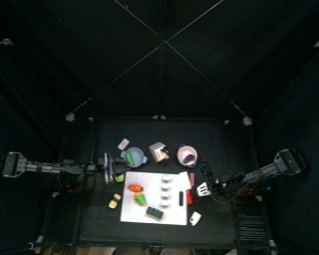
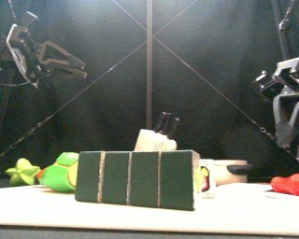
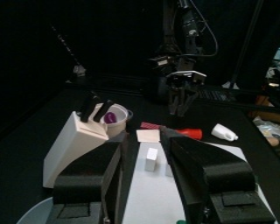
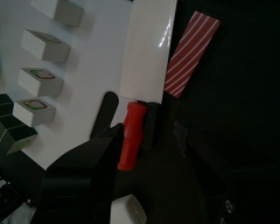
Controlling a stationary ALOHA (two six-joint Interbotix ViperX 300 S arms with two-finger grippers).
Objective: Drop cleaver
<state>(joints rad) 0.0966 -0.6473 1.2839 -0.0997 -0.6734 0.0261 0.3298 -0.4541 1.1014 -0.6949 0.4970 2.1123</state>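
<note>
My right hand [image 4: 133, 162] stands with its jaws apart, clamped on nothing; the cleaver [image 4: 140, 105] lies between them, red handle [image 4: 132, 136] at the white board's [image 4: 84, 79] right edge, blade on the board. To finish well, I should lift straight up (no sideways drag). A striped strip [image 4: 192, 54] lies just beside. My left hand [image 3: 149, 179] rests open at the left.

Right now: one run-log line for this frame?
step: drop cleaver | cleaver: lying at white board edge | right gripper: open around handle | left gripper: open, idle
</note>
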